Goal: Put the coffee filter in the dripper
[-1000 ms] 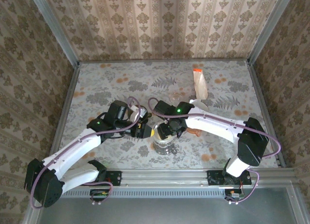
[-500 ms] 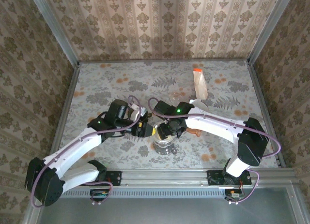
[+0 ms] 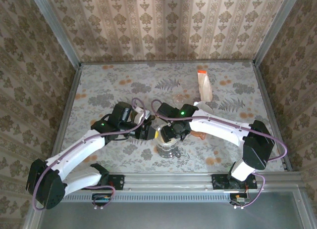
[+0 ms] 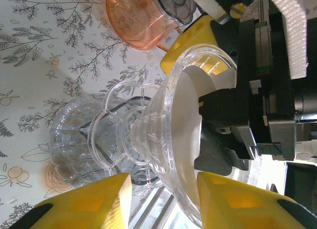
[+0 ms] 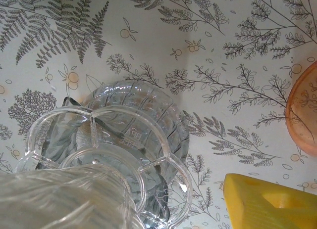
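1. Inside the dripper, pressed against its clear ribbed wall, sits the white coffee filter. Judging by how closely it hugs the cone, it looks seated or very nearly so.
2. Its long axis follows the dripper's own, with the open mouth upward and the tip down toward the neck. I judge it close to upright.
3. The dripper stands on a glass carafe. This raises the cone off the worktop, so both claws can reach its rim from the sides.
4. The left claw has its yellow fingers partway apart with the cone's wall between them, probably to steady it. I cannot tell whether they actually pinch it.
5. The right claw hangs at the rim, with one finger beside the carafe. It is partway open, but I cannot tell whether it holds anything.
6. An orange cup stands just beside the carafe.
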Available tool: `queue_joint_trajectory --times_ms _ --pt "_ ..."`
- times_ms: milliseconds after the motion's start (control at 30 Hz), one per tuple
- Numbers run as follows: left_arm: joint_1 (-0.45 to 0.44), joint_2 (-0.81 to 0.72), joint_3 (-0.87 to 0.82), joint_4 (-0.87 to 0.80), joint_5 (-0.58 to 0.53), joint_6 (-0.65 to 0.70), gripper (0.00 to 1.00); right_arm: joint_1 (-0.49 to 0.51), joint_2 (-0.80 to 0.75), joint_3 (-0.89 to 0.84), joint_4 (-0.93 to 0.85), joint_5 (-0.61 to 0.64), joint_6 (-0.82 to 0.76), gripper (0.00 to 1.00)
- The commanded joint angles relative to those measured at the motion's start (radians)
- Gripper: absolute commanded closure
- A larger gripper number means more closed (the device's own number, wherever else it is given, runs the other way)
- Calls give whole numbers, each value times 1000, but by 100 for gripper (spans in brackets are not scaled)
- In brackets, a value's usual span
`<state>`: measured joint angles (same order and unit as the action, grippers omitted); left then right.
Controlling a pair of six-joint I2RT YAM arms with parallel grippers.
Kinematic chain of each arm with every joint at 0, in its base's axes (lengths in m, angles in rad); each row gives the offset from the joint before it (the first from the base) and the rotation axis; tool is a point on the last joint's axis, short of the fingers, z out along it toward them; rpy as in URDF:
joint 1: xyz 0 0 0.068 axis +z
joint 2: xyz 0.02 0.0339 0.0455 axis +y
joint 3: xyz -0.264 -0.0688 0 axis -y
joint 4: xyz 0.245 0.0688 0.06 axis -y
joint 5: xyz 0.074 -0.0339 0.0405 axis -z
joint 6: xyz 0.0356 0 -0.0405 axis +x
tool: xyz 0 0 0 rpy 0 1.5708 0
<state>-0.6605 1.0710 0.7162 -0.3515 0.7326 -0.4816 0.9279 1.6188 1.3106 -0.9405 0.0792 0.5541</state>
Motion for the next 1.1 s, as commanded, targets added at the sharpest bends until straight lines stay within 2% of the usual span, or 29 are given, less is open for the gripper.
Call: queue_joint_trajectory --times_ms 0,367,667,900,1067 --pt "-5 -6 25 -15 -10 6 60 6 -24 44 -18 50 8 31" --pt "-7 -10 24 -15 -16 3 56 5 -117 81 -103 114 15 29" --pt "-7 -6 27 -13 -17 1 57 5 -176 43 -148 140 33 38" --pt "-7 0 27 -9 -13 1 57 -3 -156 29 -120 136 30 38" --pt "-8 -2 30 -13 -14 1 56 -3 -167 55 -107 139 1 32"
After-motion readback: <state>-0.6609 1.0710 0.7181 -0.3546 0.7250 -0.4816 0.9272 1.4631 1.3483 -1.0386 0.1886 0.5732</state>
